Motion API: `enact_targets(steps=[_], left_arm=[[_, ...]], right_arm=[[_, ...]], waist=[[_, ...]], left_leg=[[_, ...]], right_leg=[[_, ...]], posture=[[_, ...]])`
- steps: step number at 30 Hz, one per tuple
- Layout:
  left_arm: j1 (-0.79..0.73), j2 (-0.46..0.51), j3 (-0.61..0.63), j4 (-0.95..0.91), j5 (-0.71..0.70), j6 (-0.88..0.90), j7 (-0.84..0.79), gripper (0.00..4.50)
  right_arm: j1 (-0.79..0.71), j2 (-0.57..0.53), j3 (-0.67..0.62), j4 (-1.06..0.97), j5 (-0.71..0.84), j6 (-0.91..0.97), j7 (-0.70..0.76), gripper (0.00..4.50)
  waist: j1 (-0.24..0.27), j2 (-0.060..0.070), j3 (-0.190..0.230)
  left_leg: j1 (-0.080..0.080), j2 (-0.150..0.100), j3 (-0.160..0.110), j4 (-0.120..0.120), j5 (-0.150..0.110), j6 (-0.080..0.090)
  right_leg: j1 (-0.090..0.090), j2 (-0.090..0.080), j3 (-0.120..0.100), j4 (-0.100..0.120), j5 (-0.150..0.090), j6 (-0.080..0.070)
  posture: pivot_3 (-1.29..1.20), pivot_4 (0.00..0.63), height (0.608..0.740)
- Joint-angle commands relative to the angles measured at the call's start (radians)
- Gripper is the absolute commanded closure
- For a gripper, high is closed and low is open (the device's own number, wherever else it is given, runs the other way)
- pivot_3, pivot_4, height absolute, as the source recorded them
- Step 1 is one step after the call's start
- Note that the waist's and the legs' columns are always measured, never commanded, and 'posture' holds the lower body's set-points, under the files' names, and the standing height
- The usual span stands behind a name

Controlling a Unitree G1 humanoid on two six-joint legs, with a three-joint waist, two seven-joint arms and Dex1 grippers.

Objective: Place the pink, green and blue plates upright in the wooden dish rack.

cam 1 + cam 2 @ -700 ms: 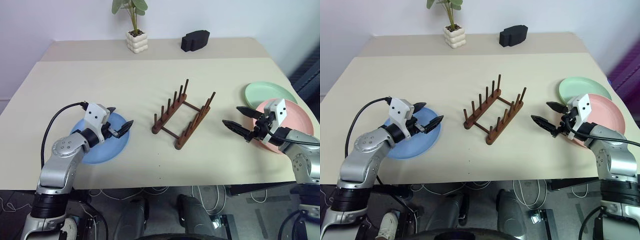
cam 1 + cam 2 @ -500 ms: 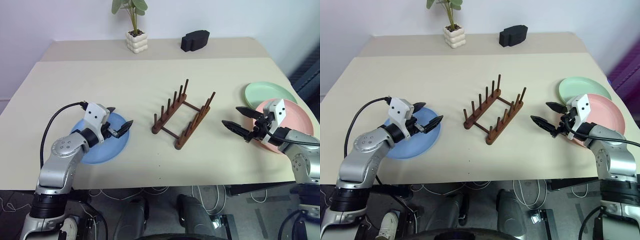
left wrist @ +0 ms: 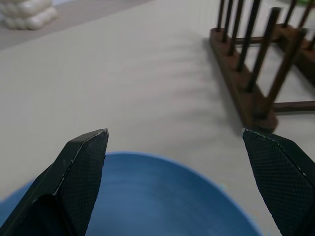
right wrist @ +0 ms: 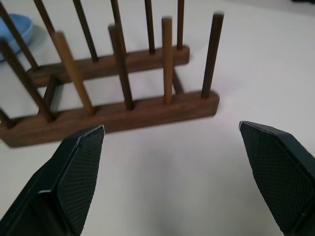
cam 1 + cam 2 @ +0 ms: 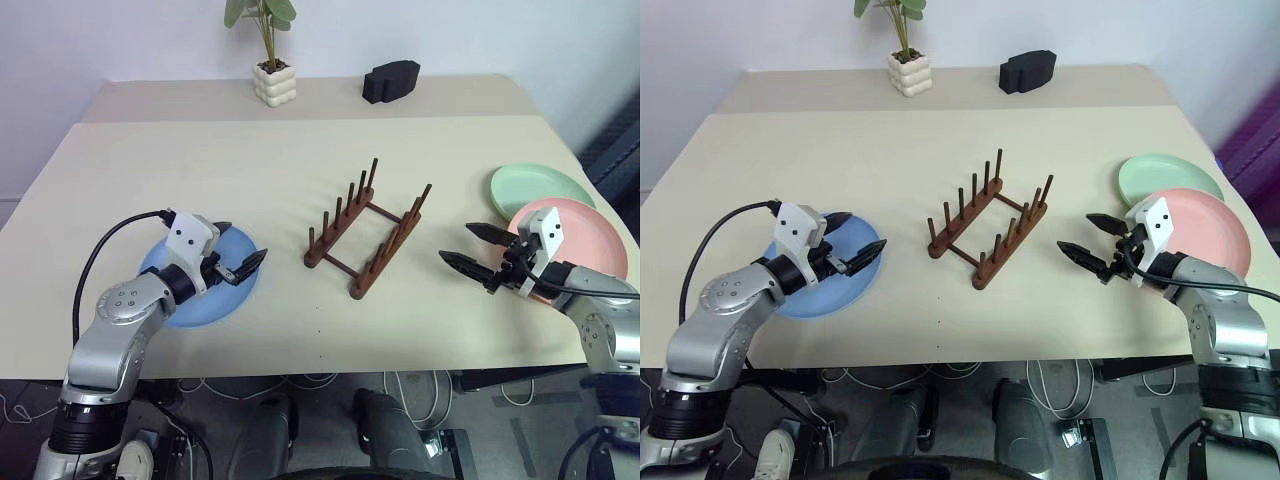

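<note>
Both grippers wide open, empty: left gripper over blue plate, right gripper beside pink plate, green plate behind. Wooden dish rack empty mid-desk. Risk: flat plates sliding under pinching fingers, clipping pegs.

i saw the dish rack was dark, smooth wood. the blue plate, pink plate and green plate looked matt. the desk was matt beige; the black fingers had a fine cross-hatched texture.
</note>
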Motion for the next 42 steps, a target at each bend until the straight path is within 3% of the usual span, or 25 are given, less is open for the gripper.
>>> enact_targets(steps=[1, 5, 12, 19, 25, 32, 42], left_arm=[[0.011, 0.036, 0.028, -0.07, -0.077, 0.035, -0.068, 0.0], [0.046, 0.09, 0.015, -0.11, -0.151, 0.078, -0.158, 0.0], [0.038, 0.119, -0.137, -0.128, -0.114, 0.09, -0.213, 0.0], [-0.071, 0.01, -0.36, -0.057, 0.006, 0.082, -0.171, 0.0], [-0.133, -0.102, -0.466, -0.007, 0.062, 0.115, -0.114, 0.0], [-0.171, -0.211, -0.549, 0.064, 0.166, 0.115, -0.025, 0.0], [-0.198, -0.26, -0.549, 0.144, 0.229, 0.101, 0.021, 0.0]], right_arm=[[0.014, -0.007, -0.042, -0.078, 0.029, 0.008, -0.014, 0.03], [0.057, -0.012, -0.062, -0.137, 0.047, 0.027, -0.027, 0.03], [0.099, 0.002, -0.063, -0.208, 0.057, 0.056, -0.059, 0.03], [0.21, 0.024, -0.097, -0.35, 0.1, 0.104, -0.121, 0.03], [0.341, 0.037, -0.147, -0.494, 0.151, 0.154, -0.176, 0.03], [0.396, 0.04, -0.182, -0.558, 0.179, 0.182, -0.216, 0.03], [0.441, 0.031, -0.155, -0.632, 0.279, 0.25, -0.204, 0.03]], waist=[[-0.001, 0.0, 0.0], [-0.001, 0.0, 0.0], [0.002, 0.0, 0.0], [0.006, 0.0, 0.0], [0.004, 0.0, 0.0], [0.003, 0.0, 0.0], [0.005, 0.0, 0.0]], left_leg=[[0.0, 0.0, 0.0, 0.0, 0.0, 0.0], [0.0, 0.0, 0.0, -0.001, 0.0, 0.0], [0.0, 0.003, 0.001, 0.0, 0.0, 0.0], [-0.001, 0.003, 0.0, 0.001, 0.0, 0.0], [0.0, 0.004, 0.001, 0.0, 0.0, 0.0], [-0.001, 0.004, 0.0, 0.001, 0.0, 0.0], [-0.001, 0.004, 0.0, 0.002, 0.0, 0.0]], right_leg=[[0.0, 0.0, 0.0, 0.0, 0.0, 0.0], [0.0, 0.0, 0.0, 0.0, 0.0, 0.0], [0.0, 0.0, 0.0, 0.0, -0.001, -0.001], [0.0, 0.0, 0.0, -0.001, -0.001, -0.001], [0.0, 0.001, 0.0, 0.0, -0.001, -0.001], [0.0, 0.001, 0.0, -0.001, -0.001, -0.001], [0.0, 0.001, 0.0, -0.001, -0.002, 0.001]], posture=[[0.0, 0.15, 0.736], [0.0, 0.15, 0.736], [0.0, 0.15, 0.736], [0.0, 0.15, 0.736], [0.0, 0.15, 0.736], [0.0, 0.15, 0.736], [0.0, 0.15, 0.736]])
